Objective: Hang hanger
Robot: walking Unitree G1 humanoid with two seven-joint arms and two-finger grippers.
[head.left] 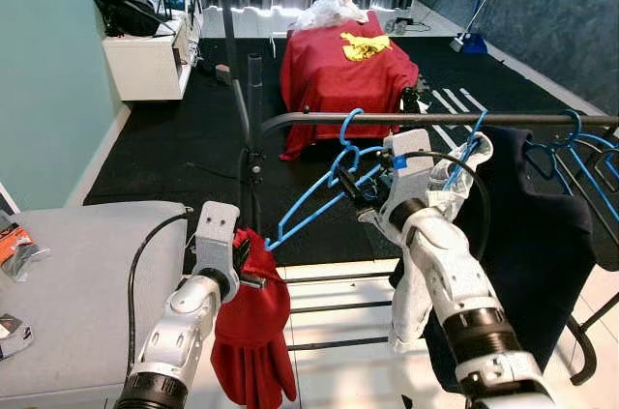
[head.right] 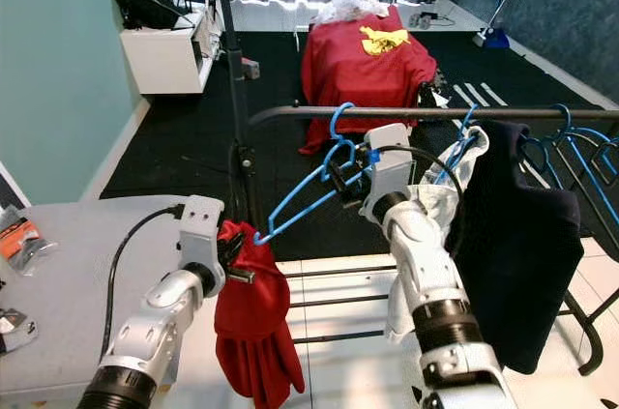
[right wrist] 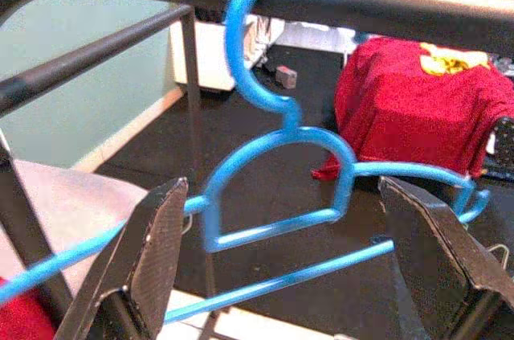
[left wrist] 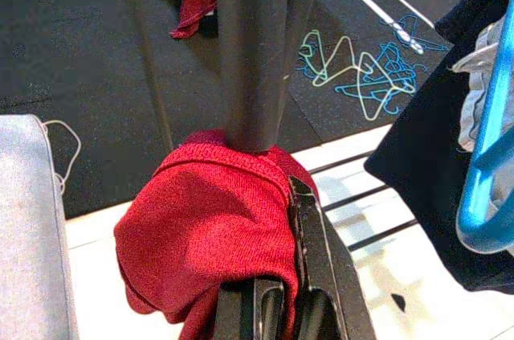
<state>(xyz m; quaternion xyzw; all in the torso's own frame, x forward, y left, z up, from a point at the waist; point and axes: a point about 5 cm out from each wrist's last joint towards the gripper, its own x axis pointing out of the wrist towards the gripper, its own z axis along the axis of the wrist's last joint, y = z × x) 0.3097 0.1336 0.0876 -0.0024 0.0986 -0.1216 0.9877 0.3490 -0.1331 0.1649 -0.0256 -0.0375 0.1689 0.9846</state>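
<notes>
The black rail [head.left: 464,120] carries a dark garment [head.left: 537,235] and the blue hanger [right wrist: 281,171], whose hook sits over it. The right gripper [right wrist: 297,268] is just in front of the hanger, jaws spread wide and empty. The left gripper [head.left: 244,269] has its jaws closed on a red cloth [head.left: 253,341] hanging below.

Blue plastic hanger [head.left: 324,191], hooked over the black rail [head.left: 435,120], tilted, lower end sloping down from the rail.
</notes>
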